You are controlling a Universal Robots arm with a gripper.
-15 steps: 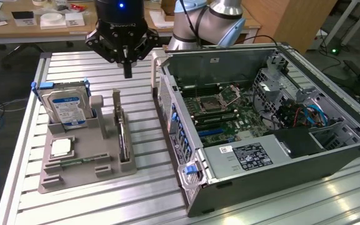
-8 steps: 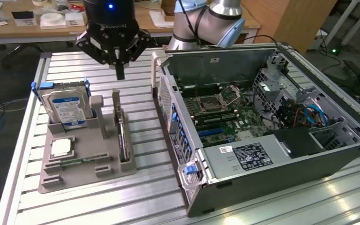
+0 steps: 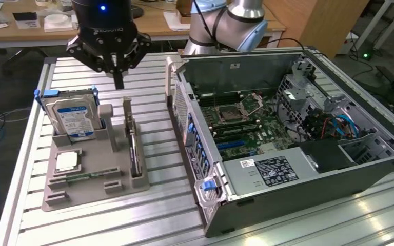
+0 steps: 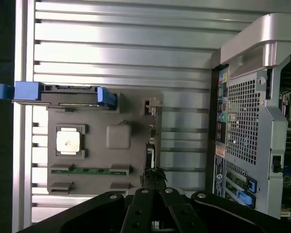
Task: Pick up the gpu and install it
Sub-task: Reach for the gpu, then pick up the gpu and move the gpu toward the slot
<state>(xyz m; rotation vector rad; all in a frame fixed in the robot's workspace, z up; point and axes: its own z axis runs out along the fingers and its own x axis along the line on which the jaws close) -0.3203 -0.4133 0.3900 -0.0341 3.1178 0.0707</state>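
Observation:
The gpu (image 3: 134, 149) stands on edge in a slot of the grey holder (image 3: 94, 154), a thin dark card with its metal bracket at the far end. In the wrist view the gpu (image 4: 151, 141) shows edge-on as a narrow strip. My gripper (image 3: 118, 82) hangs high above the card and apart from it. Its black fingers are shut together to a point with nothing between them. In the wrist view the gripper (image 4: 153, 177) sits in line with the card's near end.
On the holder also stand a hard drive (image 3: 74, 115) with a blue label, a square processor chip (image 3: 67, 161) and a memory stick (image 3: 84, 178). The open computer case (image 3: 286, 128) lies at the exterior view's right on the slatted metal table (image 3: 149, 215), its motherboard exposed.

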